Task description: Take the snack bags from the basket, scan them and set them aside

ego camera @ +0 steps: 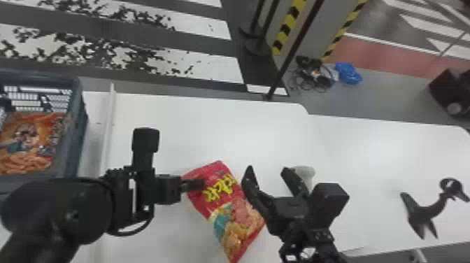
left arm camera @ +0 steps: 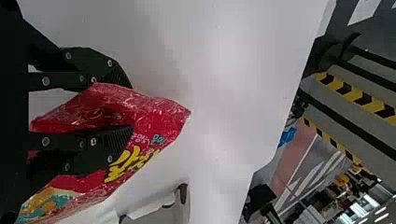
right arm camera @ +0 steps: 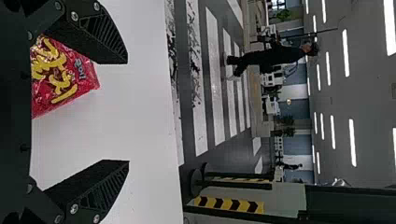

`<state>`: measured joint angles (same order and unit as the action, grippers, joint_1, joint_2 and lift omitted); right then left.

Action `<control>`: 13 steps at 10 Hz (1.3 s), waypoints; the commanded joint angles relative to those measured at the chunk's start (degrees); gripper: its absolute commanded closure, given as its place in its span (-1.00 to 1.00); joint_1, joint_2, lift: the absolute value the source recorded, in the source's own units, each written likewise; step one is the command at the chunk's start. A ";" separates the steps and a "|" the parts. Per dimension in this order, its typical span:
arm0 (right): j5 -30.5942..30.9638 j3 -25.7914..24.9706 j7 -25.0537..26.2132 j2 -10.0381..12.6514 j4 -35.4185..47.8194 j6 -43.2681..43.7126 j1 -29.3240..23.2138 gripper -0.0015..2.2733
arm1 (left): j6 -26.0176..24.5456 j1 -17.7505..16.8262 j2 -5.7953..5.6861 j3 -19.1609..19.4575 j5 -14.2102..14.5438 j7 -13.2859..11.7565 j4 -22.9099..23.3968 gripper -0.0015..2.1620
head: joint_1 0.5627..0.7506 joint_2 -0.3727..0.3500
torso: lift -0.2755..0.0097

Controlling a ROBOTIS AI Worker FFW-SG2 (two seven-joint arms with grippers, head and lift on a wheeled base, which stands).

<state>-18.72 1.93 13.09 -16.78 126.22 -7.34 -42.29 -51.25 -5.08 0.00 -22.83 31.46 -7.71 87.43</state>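
Note:
My left gripper (ego camera: 196, 184) is at the upper left part of a red snack bag (ego camera: 237, 218) in the head view. In the left wrist view the same gripper (left arm camera: 131, 108) is partly open, with the red bag (left arm camera: 161, 116) between its fingers. Just right of the bag stands my right gripper (ego camera: 267, 169), its fingers spread. From the right wrist, that gripper (right arm camera: 127, 112) is open with nothing between its fingertips, and the bag (right arm camera: 86, 77) lies beside one finger. An orange snack bag (ego camera: 28, 143) rests in the grey basket (ego camera: 77, 140) at the far left.
A pale rounded object (ego camera: 307, 173) stands behind the right gripper on the white table (ego camera: 209, 129). Farther right is a dark curved stand (ego camera: 425, 213) with a ring-shaped top. A raised strip (ego camera: 107, 129) runs along the table beside the basket.

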 commanded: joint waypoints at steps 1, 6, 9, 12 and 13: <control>0.00 0.27 0.00 -0.01 -0.01 0.00 0.11 -0.85 | -0.04 0.86 0.15 1.03 -0.43 0.33 2.31 -0.94 | 0.41 -0.94 | 0.41; 0.09 0.27 -0.26 -0.45 0.08 -0.53 -0.25 -0.85 | -1.09 5.70 -3.78 0.68 -8.96 8.15 18.30 -0.94 | 0.41 -0.94 | 0.41; 0.35 0.27 -0.52 -0.89 0.16 -3.34 -0.25 -0.85 | -1.09 15.19 -11.87 8.06 -10.01 12.19 34.74 -0.94 | 0.41 -0.88 | 0.41; 0.62 0.44 -1.93 -1.24 0.25 -7.21 0.19 -0.85 | -0.74 24.59 -15.12 17.64 -7.90 11.40 48.80 -0.94 | 0.41 -0.46 | 0.41; 0.62 0.71 -1.93 -1.15 0.25 -7.21 0.28 -0.85 | -0.21 27.85 -15.12 19.40 -7.99 11.05 53.19 -0.94 | 0.41 -0.43 | 0.41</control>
<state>-18.11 2.52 11.16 -18.00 126.46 -14.52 -42.05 -51.70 20.91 -15.07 -4.60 23.44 3.30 138.13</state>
